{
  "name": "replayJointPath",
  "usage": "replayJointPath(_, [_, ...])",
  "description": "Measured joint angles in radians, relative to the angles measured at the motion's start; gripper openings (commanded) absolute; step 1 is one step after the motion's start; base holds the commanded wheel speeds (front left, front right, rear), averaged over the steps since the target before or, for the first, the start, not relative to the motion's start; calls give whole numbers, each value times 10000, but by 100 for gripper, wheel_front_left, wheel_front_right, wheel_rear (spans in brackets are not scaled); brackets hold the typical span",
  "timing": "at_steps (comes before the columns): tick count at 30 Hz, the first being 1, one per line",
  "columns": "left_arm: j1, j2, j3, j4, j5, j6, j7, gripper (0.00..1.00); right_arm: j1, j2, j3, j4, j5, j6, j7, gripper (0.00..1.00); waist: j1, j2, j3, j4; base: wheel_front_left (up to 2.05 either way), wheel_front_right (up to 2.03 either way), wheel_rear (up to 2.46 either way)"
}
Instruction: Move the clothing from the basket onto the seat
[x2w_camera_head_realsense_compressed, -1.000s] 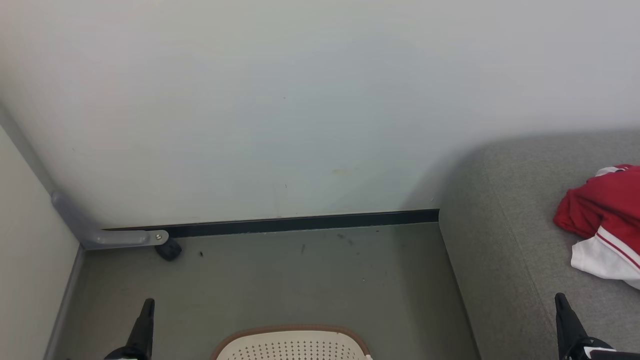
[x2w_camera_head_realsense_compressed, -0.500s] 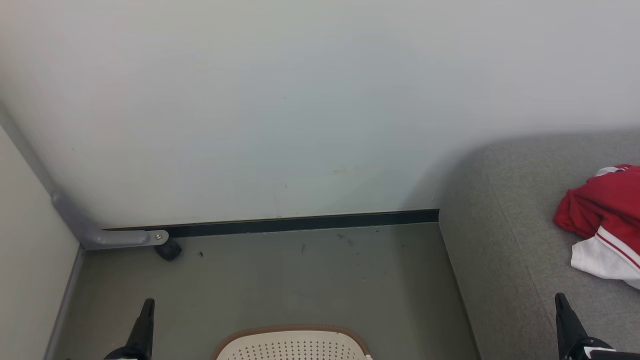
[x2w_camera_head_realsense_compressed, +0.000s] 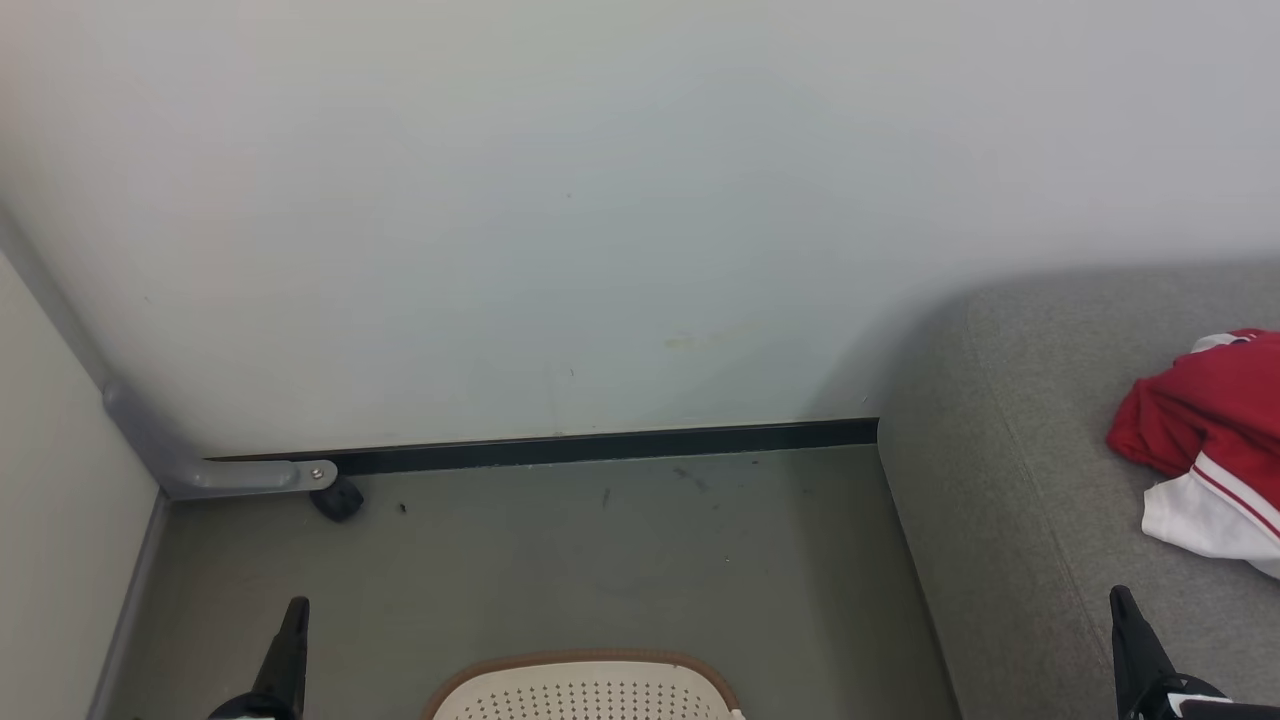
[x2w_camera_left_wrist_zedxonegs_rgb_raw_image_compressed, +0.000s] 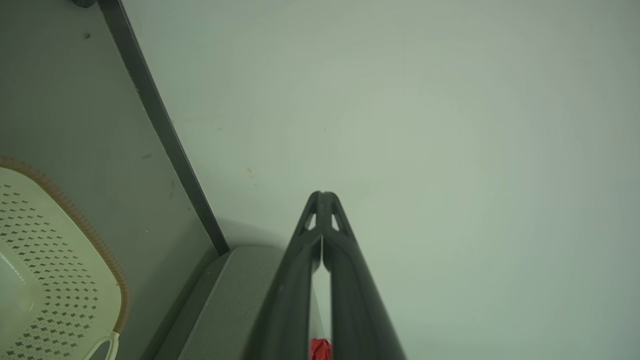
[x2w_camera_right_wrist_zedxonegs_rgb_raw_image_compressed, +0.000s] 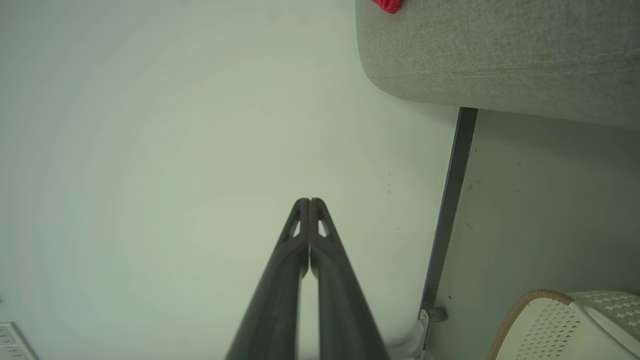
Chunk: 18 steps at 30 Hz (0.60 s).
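Red clothing (x2w_camera_head_realsense_compressed: 1205, 410) with a white, red-striped piece lies on the grey seat (x2w_camera_head_realsense_compressed: 1010, 470) at the right of the head view. A red scrap of the clothing (x2w_camera_right_wrist_zedxonegs_rgb_raw_image_compressed: 387, 5) also peeks over the seat (x2w_camera_right_wrist_zedxonegs_rgb_raw_image_compressed: 500, 55) in the right wrist view. The cream basket (x2w_camera_head_realsense_compressed: 585, 690) with a brown rim stands on the floor at the bottom centre; its inside is partly in view. My left gripper (x2w_camera_head_realsense_compressed: 293, 612) is at the lower left, shut with its tips together (x2w_camera_left_wrist_zedxonegs_rgb_raw_image_compressed: 322, 196) and nothing held. My right gripper (x2w_camera_head_realsense_compressed: 1120, 600) rises over the seat's front, shut and holding nothing (x2w_camera_right_wrist_zedxonegs_rgb_raw_image_compressed: 309, 202).
A pale wall (x2w_camera_head_realsense_compressed: 560, 220) with a dark skirting strip (x2w_camera_head_realsense_compressed: 600, 446) closes the far side. A grey bracket and a small black wheel (x2w_camera_head_realsense_compressed: 336, 498) sit in the left corner. The grey floor (x2w_camera_head_realsense_compressed: 560, 560) lies between the wall, the basket and the seat.
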<state>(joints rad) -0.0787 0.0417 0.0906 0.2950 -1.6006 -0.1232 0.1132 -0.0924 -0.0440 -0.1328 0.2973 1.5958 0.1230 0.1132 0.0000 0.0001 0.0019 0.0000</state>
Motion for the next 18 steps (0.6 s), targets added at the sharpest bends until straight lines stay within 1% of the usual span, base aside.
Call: replayJointPath(18, [0, 0, 0, -2, 0, 0, 0, 0, 0, 0, 0, -2, 0, 0, 0, 0, 0, 0, 0, 0, 0, 0, 0])
